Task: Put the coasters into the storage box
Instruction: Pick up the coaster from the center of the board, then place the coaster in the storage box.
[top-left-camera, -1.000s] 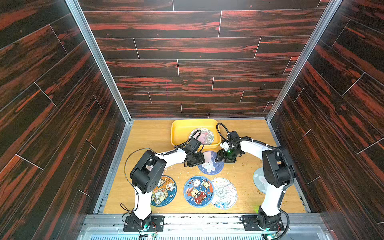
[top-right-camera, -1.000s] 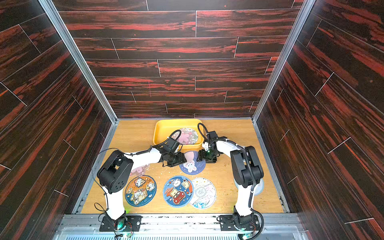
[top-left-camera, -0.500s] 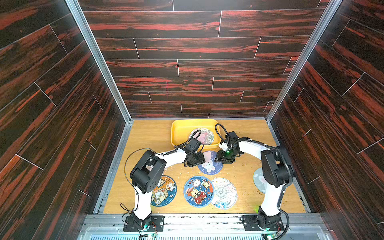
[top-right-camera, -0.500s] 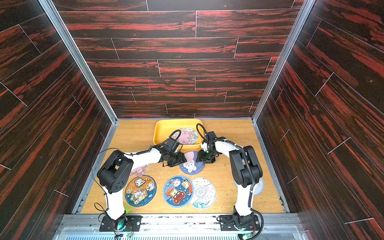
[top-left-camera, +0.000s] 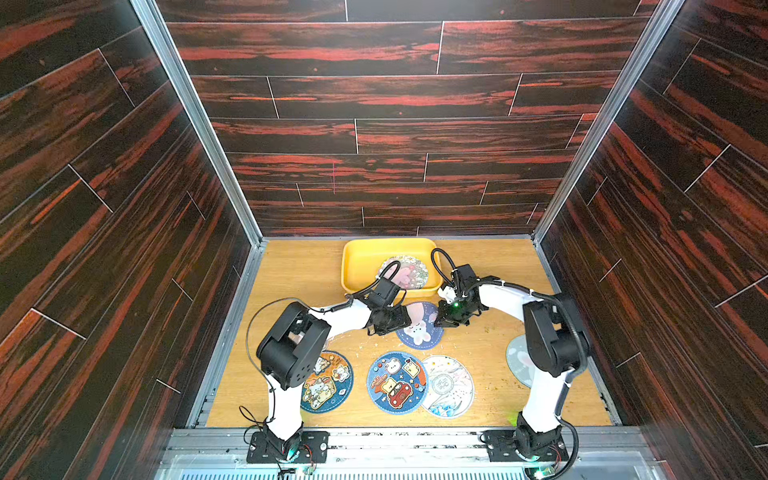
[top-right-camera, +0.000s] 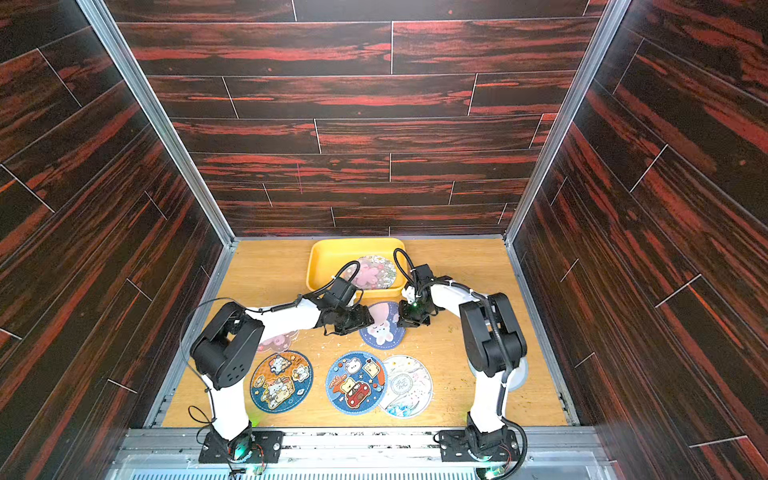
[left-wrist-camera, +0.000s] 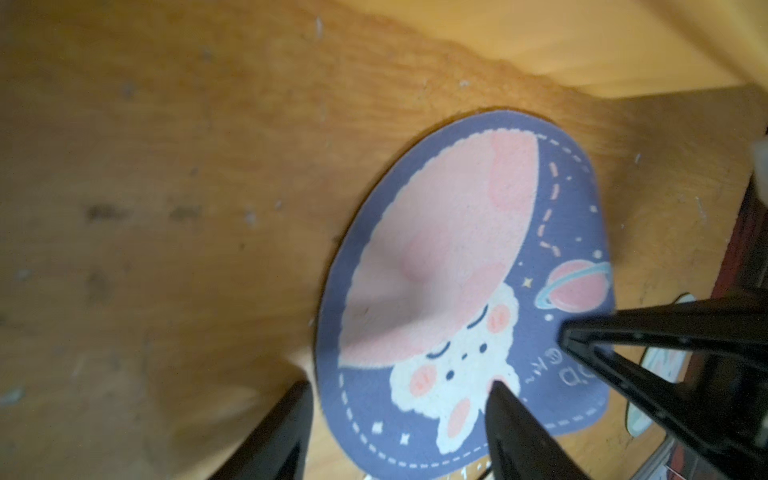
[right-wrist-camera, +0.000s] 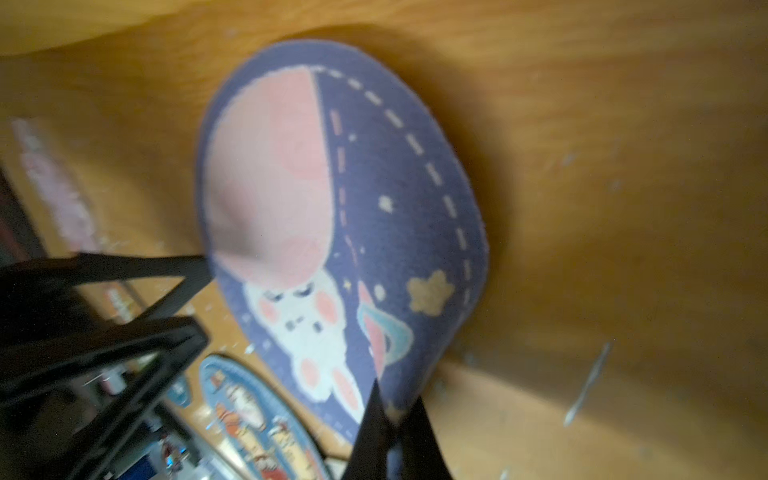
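Got purple bunny coaster (top-left-camera: 419, 330) on table (top-left-camera: 299, 270) right by yellow storage box (top-left-camera: 361, 266), buckled up mid. Clamped at one edge by R gripper (right-wrist-camera: 390, 419), tips together. Straddled at opp edge by L gripper (left-wrist-camera: 399, 384), jaws apart.

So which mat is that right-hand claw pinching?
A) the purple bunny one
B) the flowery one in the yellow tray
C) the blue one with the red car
A: in the right wrist view the right gripper is shut on the edge of the purple bunny coaster.
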